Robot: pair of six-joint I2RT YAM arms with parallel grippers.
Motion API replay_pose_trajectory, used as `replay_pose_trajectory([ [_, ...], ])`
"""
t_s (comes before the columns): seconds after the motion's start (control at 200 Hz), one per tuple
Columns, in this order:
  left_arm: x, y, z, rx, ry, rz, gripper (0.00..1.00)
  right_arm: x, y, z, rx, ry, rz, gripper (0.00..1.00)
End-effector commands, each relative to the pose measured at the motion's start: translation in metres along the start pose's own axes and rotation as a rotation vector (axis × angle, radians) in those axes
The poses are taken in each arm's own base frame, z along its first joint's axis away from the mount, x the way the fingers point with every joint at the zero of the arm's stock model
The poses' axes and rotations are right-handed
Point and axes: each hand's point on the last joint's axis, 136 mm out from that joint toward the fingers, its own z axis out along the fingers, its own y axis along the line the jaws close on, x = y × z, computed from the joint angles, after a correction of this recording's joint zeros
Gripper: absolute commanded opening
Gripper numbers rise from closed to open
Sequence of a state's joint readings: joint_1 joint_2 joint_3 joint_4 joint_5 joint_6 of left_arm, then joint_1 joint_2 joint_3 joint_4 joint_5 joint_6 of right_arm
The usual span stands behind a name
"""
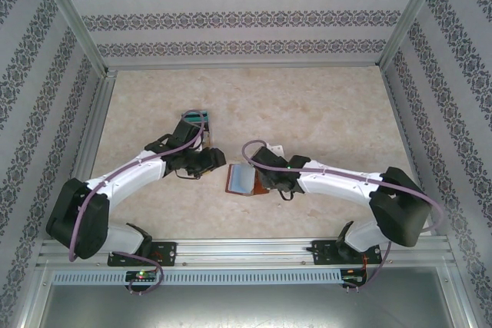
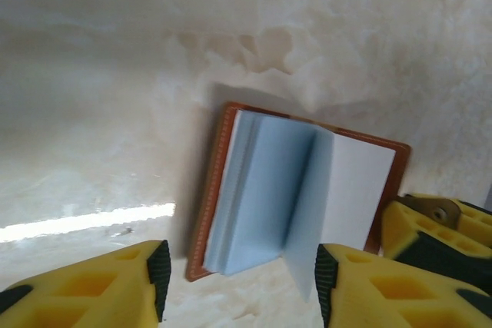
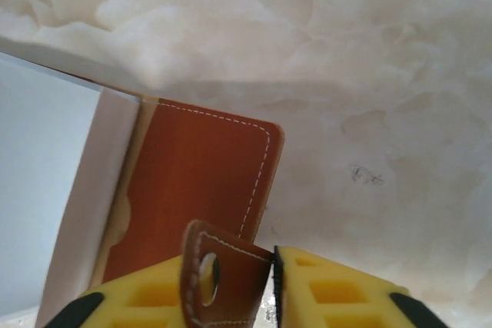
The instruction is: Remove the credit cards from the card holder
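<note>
**A:** Where is the card holder lying?

**B:** The card holder point(image 1: 240, 178) is lying open on the bench point(image 1: 323, 105), around the middle and toward the near side, between the two pincers. Its blue-grey sleeves point(image 2: 261, 190) are facing up, and one sleeve leaf is standing up from the fold.

**A:** Is anything sitting in the sleeves?

**B:** They are showing plain blue-grey faces, so I cannot tell whether cards are inside. A teal card point(image 1: 197, 117) is lying on the bench farther out and to the left, beside the left arm's wrist and partly hidden by it.

**A:** And the pincers?

**B:** The left pincer point(image 2: 242, 278) is hanging released just left of the holder, its yellow fingers wide apart and gripping nothing. The right pincer point(image 3: 273, 289) is sitting at the holder's right edge with its fingers partly open. The snap tab point(image 3: 223, 266) is lying across one finger, right at the gap. Whether it is clenched on the tab, I cannot tell.
</note>
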State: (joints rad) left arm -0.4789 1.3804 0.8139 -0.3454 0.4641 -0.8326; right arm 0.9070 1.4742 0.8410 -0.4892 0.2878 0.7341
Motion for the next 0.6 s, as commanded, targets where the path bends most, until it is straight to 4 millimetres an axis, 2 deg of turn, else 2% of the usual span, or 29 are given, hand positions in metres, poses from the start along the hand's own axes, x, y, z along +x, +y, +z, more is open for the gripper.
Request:
replay_pose_trajectory([
  [0.0,0.003,-0.021,0.008,0.071,0.030,0.068,0.50,0.011,-0.006,0.011,0.031,0.032,0.003,0.21],
  [0.195,0.015,-0.028,0.028,0.076,0.092,0.100,0.49,0.019,-0.005,0.024,0.029,0.059,-0.004,0.14],
  [0.48,0.023,-0.011,0.048,0.006,0.137,0.101,0.48,0.018,-0.001,0.026,0.012,0.060,-0.013,0.13],
  [0.595,0.026,-0.017,0.055,0.033,0.149,0.112,0.48,0.019,-0.001,0.027,0.011,0.065,-0.015,0.13],
])
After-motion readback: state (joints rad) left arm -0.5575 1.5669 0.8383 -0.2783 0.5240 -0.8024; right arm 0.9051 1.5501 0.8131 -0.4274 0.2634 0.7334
